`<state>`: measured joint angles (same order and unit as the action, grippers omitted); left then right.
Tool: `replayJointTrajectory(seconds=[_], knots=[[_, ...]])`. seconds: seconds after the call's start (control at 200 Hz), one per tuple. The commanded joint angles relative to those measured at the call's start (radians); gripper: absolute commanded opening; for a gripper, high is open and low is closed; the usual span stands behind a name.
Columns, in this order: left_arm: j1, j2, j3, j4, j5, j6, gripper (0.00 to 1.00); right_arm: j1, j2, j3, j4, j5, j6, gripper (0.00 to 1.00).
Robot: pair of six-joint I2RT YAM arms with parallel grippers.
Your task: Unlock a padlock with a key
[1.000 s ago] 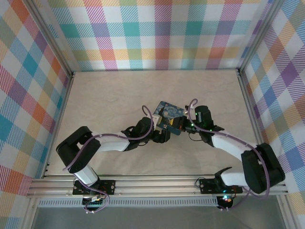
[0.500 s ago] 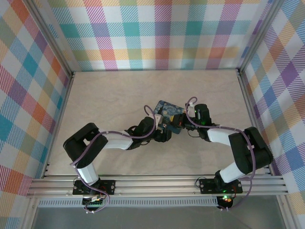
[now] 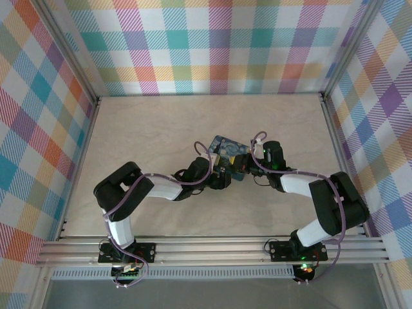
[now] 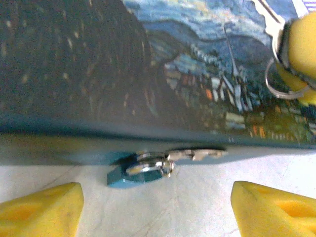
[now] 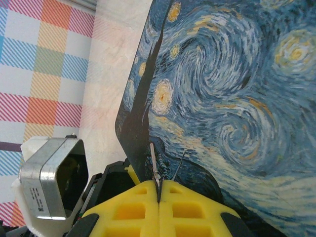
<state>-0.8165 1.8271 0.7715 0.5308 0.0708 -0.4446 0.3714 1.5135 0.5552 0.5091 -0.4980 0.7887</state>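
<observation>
The padlock (image 4: 132, 177), a tiny blue body with a silvery shackle (image 4: 148, 165), hangs from the hasp on the near side of the night-sky tin (image 4: 148, 74). My left gripper (image 4: 155, 210) is open just short of it, one yellow finger (image 4: 42, 207) on each side and nothing between them. My right gripper (image 5: 159, 190) is shut on the key (image 5: 154, 168), a thin metal blade held edge-on over the tin's lid (image 5: 237, 98). In the left wrist view the key (image 4: 270, 17) and its ring (image 4: 281, 84) hang from a yellow right finger (image 4: 302, 39). In the top view both grippers, left (image 3: 223, 174) and right (image 3: 243, 164), meet at the tin (image 3: 226, 149).
The tin lies flat mid-table, with a metal hasp (image 4: 202, 154) on its near side holding the padlock. The left arm's wrist camera housing (image 5: 52, 182) sits close to the tin's left corner. Plaid walls (image 3: 212, 45) close in the table on three sides.
The right gripper has shifted only slightly at the tin with the key, its arm folding in. The left arm has crept closer to the tin's near side and its jaws have narrowed slightly.
</observation>
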Motion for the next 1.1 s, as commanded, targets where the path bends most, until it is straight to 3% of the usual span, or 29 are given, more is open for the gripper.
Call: replayJointTrajectory(seconds=[0.0,0.435,0.73,1.095], knots=[[0.014,0.028,0.029,0.042,0.014,0.02,0.77,-0.007,-0.001,-0.033,-0.095,0.012,-0.019,0.0],[0.016,0.07,0.1,-0.014,0.023,0.131,0.66,-0.006,0.001,-0.023,-0.101,0.007,-0.022,0.0],[0.015,0.105,0.108,0.028,0.077,0.103,0.51,-0.007,0.001,-0.015,-0.107,0.005,-0.022,0.0],[0.016,0.104,0.088,0.062,0.04,0.068,0.39,-0.006,-0.006,-0.017,-0.106,0.001,-0.02,0.0]])
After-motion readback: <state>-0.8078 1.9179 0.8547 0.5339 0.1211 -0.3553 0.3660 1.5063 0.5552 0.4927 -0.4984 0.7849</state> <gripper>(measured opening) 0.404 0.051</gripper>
